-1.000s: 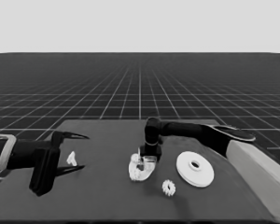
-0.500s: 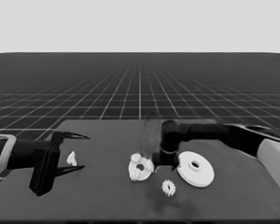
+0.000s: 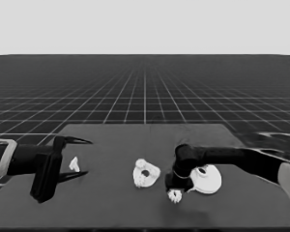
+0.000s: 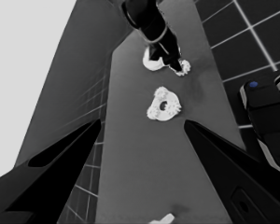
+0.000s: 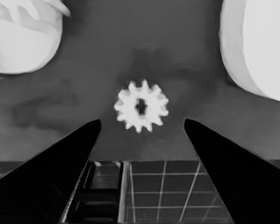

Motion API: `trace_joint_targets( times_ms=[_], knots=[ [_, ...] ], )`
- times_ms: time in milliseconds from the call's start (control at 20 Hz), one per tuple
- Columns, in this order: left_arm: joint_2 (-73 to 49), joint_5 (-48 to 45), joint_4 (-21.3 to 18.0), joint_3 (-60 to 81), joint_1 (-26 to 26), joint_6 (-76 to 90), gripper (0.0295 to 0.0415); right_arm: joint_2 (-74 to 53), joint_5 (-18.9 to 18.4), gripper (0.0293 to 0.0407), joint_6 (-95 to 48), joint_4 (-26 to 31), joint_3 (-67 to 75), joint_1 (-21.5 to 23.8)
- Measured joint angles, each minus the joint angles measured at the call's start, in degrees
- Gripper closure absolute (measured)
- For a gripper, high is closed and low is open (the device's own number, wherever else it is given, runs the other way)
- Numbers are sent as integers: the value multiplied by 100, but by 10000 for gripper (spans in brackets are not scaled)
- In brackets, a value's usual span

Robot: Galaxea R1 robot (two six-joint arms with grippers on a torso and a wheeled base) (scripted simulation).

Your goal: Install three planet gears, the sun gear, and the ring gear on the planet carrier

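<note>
Gear (image 5: 141, 106) lies flat on the dark table (image 3: 111, 203) below the right hand's (image 5: 141, 128) spread fingers.

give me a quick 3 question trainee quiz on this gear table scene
1. True or false: the right gripper has its fingers shut on the loose gear.
2. What lies near the waiting left gripper? A) larger round part B) thin white piece C) a gear
3. Fill in: the loose gear lies on the table between the smaller round part and the ____ round part.

Key: 1 false, the fingers are open with the gear between them. 2 B, thin white piece. 3 larger.
</note>
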Motion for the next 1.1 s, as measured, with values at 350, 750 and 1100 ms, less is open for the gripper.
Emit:
trace_joint_targets(
  times_ms=[350, 750, 1100],
  knots=[
    [0, 0, 0, 0, 0, 0, 326, 74, 146, 315, -237, -437, -352, -452],
    [0, 0, 0, 0, 0, 0, 326, 76, 149, 390, -243, -447, -360, -458],
    [0, 0, 0, 0, 0, 0, 326, -67, -82, 390, 271, 770, 353, 765]
  ],
)
